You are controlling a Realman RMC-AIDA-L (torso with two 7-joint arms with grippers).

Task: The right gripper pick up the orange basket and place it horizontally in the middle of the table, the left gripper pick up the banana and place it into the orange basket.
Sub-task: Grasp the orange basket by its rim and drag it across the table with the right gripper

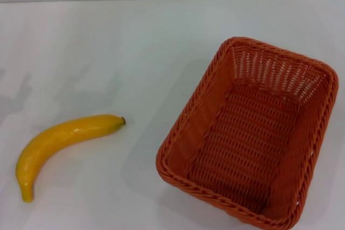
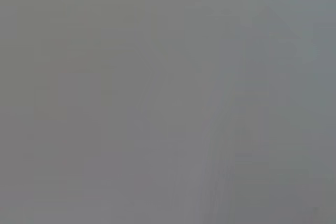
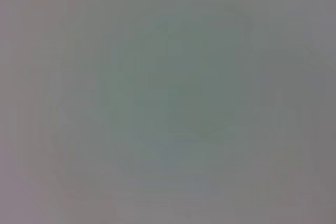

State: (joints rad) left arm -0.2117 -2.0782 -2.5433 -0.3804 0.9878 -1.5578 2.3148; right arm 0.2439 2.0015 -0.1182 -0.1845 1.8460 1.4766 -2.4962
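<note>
Lying at the lower right of the head view, the orange basket (image 1: 250, 133) sits skewed on the table (image 1: 135, 47), its long axis running from lower left to upper right and its near rim cut off by the bottom edge of the frame. The banana (image 1: 56, 143) rests at the lower left, well apart from the basket, dark tip toward the centre and stem end toward the lower edge.

Neither the left gripper nor the right gripper appears in any view. Both wrist views show only a featureless grey field, so whether the fingers are released or clenched cannot be told.

Several risks seem likely from here. The basket is broad and its walls slope outward, so a pinch on one braided rim could let it swing or tip as it lifts. Woven strands may flex or slip between the fingers. A basket set down without being turned enough would stay diagonal rather than horizontal. The banana is glossy, smooth and curved, so a grasp off its middle could make it roll or squirt free.

The table is plain, white and smooth, which probably offers little friction against sliding.
</note>
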